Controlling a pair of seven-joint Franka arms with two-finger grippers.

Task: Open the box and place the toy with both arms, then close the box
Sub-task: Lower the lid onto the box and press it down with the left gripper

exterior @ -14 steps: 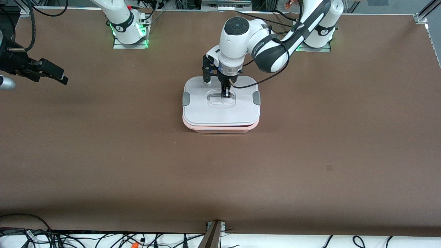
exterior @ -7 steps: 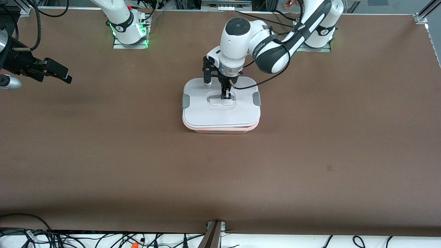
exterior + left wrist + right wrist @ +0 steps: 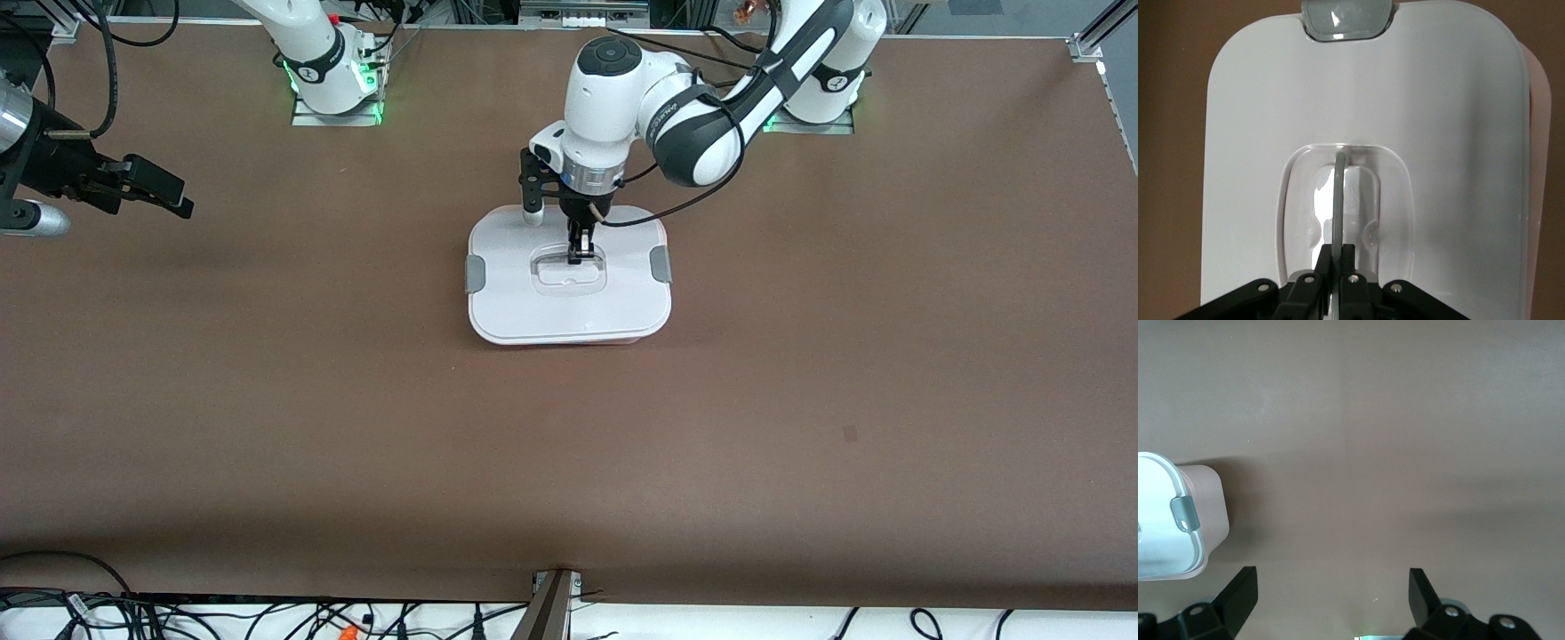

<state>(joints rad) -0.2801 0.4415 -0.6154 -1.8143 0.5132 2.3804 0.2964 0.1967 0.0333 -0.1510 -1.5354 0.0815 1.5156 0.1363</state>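
The box's white lid [image 3: 569, 307] with two grey side clips lies at mid-table, nearer the arms' bases than the front camera. My left gripper [image 3: 576, 256] is shut on the thin grey handle [image 3: 1338, 200] in the lid's clear recess. The lid hangs just over the pale pink base, which shows as a sliver in the left wrist view [image 3: 1540, 167] and under the lid's corner in the right wrist view [image 3: 1210, 503]. My right gripper [image 3: 173, 200] is open and empty over bare table at the right arm's end. The toy is out of view.
The brown table [image 3: 800, 400] stretches wide around the box. The arms' base plates stand along its edge farthest from the front camera. Cables and a metal post [image 3: 551, 609] lie past the edge nearest that camera.
My left gripper has risen a little with the lid, which now covers nearly all of the pink base. My right gripper has drifted slightly toward the box.
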